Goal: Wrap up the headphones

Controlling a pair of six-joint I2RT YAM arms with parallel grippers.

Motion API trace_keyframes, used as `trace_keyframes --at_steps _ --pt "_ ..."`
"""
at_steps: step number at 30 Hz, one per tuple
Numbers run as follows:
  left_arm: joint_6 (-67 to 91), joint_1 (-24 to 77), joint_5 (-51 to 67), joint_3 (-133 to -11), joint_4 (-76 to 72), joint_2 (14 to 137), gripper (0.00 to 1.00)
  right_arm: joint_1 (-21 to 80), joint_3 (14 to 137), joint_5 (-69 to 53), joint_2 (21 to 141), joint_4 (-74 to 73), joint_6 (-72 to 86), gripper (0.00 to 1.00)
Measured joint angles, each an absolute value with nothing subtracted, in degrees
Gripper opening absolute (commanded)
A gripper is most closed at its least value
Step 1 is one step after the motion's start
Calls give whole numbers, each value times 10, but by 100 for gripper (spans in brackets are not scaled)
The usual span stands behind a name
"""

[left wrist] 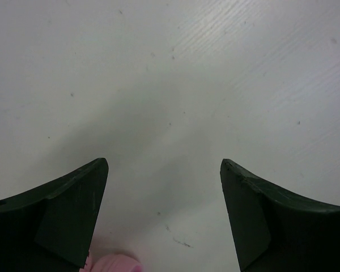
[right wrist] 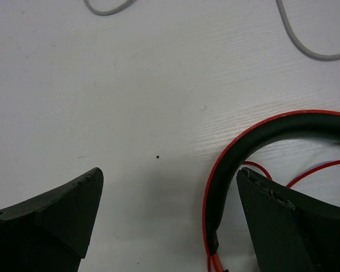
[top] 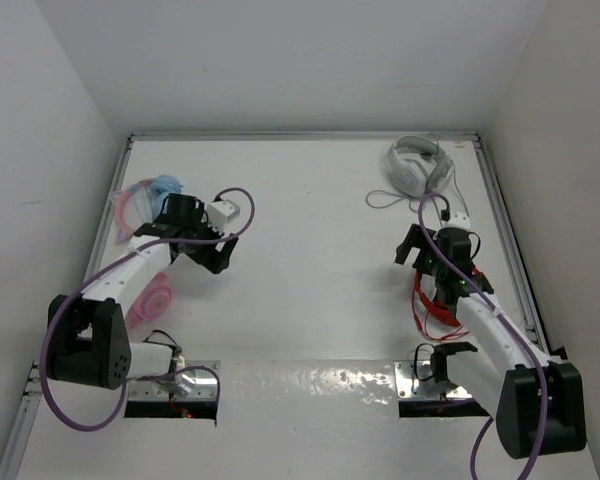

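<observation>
Half hidden behind the left arm (top: pixel 130 268): the headphones (top: pixel 152 192), their cable too thin to trace. Tucked under that arm: much of an all-pink pair (top: pixel 156 297) (probably the pink sliver (left wrist: pixel 116 264) cut by the left wrist view's bottom edge). Mostly covered by the right arm (top: pixel 485 320): a red-and-black pair (top: pixel 421 303), band (right wrist: pixel 272 127) running off the right wrist view's right edge. Clipped at its top: grey cable loops (right wrist: pixel 323 56).

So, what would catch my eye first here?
The left arm and right arm, both white, reach in from the near edge of a white table. Headphones lie scattered around them: a blue-and-pink pair back left, a white pair back right, and a black-and-red pair beside the right gripper.
</observation>
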State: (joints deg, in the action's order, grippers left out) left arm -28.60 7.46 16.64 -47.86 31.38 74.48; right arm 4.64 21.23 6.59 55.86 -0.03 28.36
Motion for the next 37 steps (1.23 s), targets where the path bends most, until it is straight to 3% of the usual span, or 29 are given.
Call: trace_keyframes --at_steps 8,17,37 --pt "-343 81 163 -402 314 684 78 46 208 27 545 29 295 99" --pt "-385 174 144 -299 297 628 79 46 208 4 554 30 303 99" --pt "-386 181 119 -295 267 607 80 46 200 0 546 40 299 99"
